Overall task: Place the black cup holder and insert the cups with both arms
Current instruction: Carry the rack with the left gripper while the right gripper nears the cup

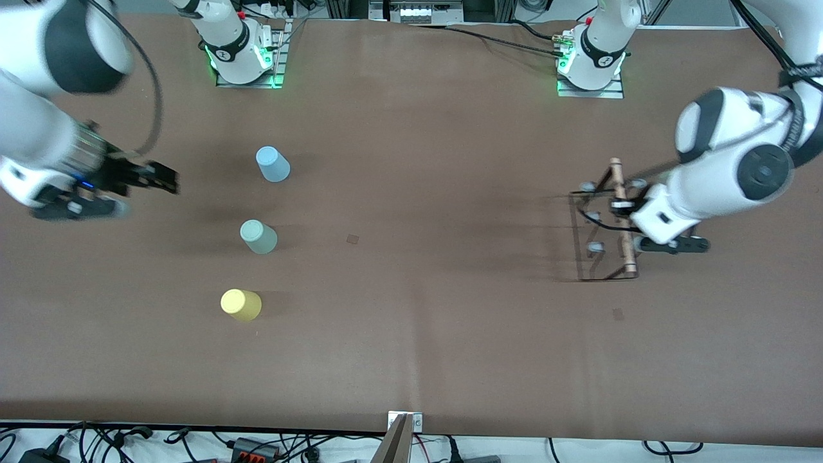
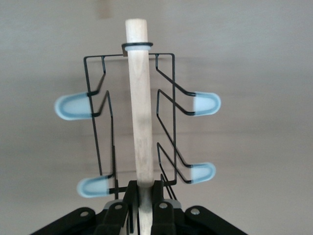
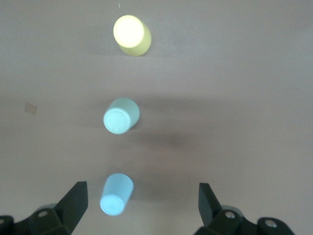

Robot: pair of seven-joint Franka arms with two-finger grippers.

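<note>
The black cup holder (image 1: 595, 235) is at the left arm's end of the table, a wire rack with pale-blue-tipped pegs and a light wooden rod (image 1: 622, 225) on top. My left gripper (image 1: 621, 207) is shut on that rod; in the left wrist view the rod (image 2: 139, 107) runs up from between the closed fingers (image 2: 145, 196). The cups stand in a row toward the right arm's end: light blue (image 1: 273, 164), mint green (image 1: 258, 236), yellow (image 1: 241, 305). My right gripper (image 1: 166, 180) is open and empty, up in the air beside the blue cup (image 3: 116, 194). The right wrist view also shows the mint cup (image 3: 121, 116) and the yellow cup (image 3: 131, 34).
The brown table (image 1: 418, 270) is bare between the cups and the rack. The arm bases (image 1: 244, 58) (image 1: 591, 64) stand along the edge farthest from the front camera. Cables lie off the nearest edge.
</note>
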